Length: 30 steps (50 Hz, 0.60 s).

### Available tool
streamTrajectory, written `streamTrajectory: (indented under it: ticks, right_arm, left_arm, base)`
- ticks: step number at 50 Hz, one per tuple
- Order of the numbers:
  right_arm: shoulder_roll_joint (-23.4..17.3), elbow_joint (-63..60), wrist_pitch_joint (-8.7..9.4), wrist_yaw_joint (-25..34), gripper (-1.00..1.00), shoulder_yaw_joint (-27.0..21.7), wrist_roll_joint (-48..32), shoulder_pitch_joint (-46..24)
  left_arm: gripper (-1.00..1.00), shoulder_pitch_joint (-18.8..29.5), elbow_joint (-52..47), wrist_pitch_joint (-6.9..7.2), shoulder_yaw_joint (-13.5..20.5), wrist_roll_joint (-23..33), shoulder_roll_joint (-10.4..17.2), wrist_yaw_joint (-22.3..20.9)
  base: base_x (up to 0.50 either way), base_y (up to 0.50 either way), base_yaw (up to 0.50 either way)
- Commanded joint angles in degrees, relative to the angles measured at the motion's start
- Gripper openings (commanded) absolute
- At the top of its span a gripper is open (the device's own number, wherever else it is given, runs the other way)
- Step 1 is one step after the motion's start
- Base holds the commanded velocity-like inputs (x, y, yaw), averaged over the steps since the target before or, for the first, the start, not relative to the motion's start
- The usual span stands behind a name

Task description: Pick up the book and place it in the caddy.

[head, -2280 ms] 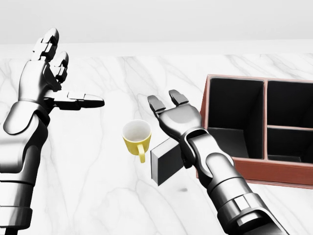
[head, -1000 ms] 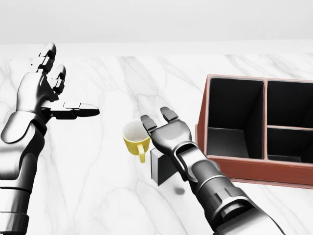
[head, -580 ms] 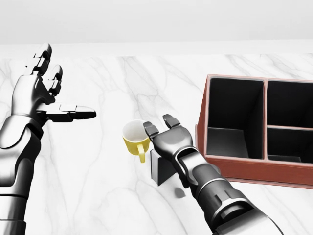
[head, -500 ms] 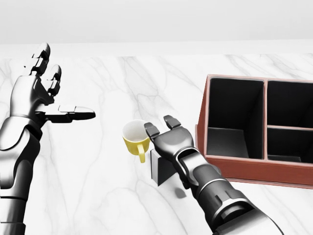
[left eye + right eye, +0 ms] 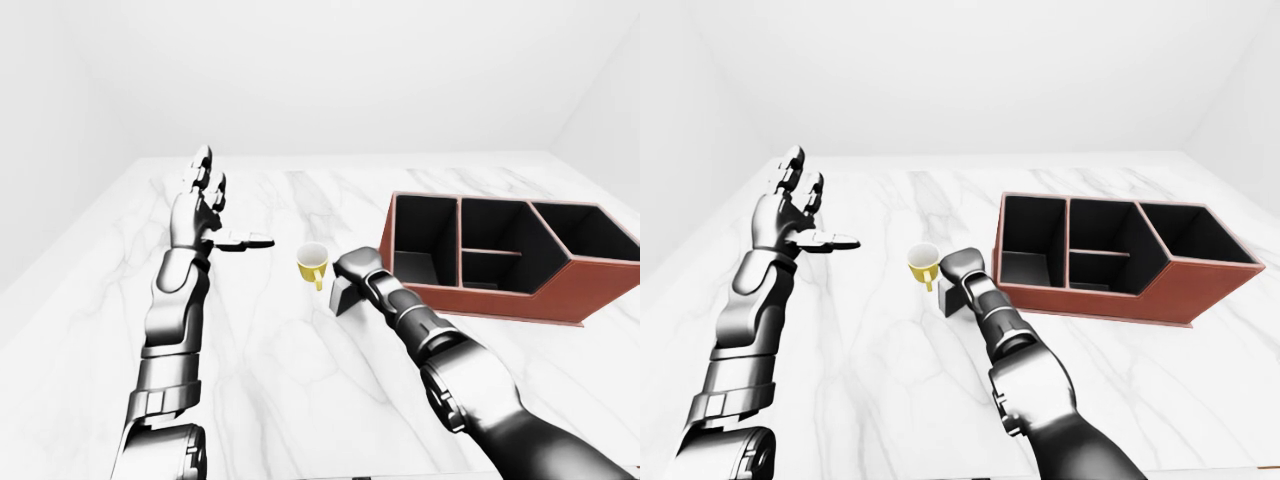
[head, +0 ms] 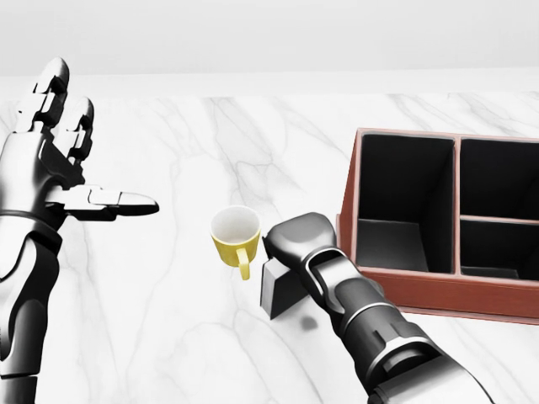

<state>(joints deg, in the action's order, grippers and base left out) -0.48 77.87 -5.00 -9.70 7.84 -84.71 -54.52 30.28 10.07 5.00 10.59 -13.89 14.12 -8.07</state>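
Note:
The book (image 6: 276, 293) is a small grey block standing upright on the white marble table (image 6: 152, 328), just left of the caddy. The caddy (image 6: 438, 288) is a red-brown box with dark compartments at the right of the head view. My right hand (image 6: 290, 240) sits on the book's top edge with its fingers curled down round it; the fingertips are hidden. My left hand (image 6: 84, 156) is raised at the left, open and empty, fingers spread, well away from the book.
A yellow mug (image 6: 235, 232) stands upright right beside the book's left side, its handle toward the bottom of the head view. In the left-eye view the table's left edge (image 5: 70, 250) drops away near my left arm.
My right hand's fingers have curled down from open onto the book's top. My left hand has drifted left. The book, mug and caddy have not moved over the last second.

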Motion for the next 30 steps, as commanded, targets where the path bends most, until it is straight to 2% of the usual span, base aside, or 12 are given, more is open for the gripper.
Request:
streamTrajectory:
  ticks: [1, 30]
  right_arm:
    - [0.68, 0.91, 0.0, 0.51, -1.0, -0.05, 2.04, 0.41]
    - [0.22, -1.09, 0.0, 2.29, -1.0, 0.55, 5.25, -2.35]
  left_arm:
    - [1.0, -1.53, -2.26, 0.0, 0.39, -0.1, -0.15, -0.16]
    - [1.0, -1.02, 0.47, 0.0, 0.44, 0.02, 0.03, 0.11]
  base:
    - [0.0, 0.0, 0.0]
    - [0.0, 0.0, 0.0]
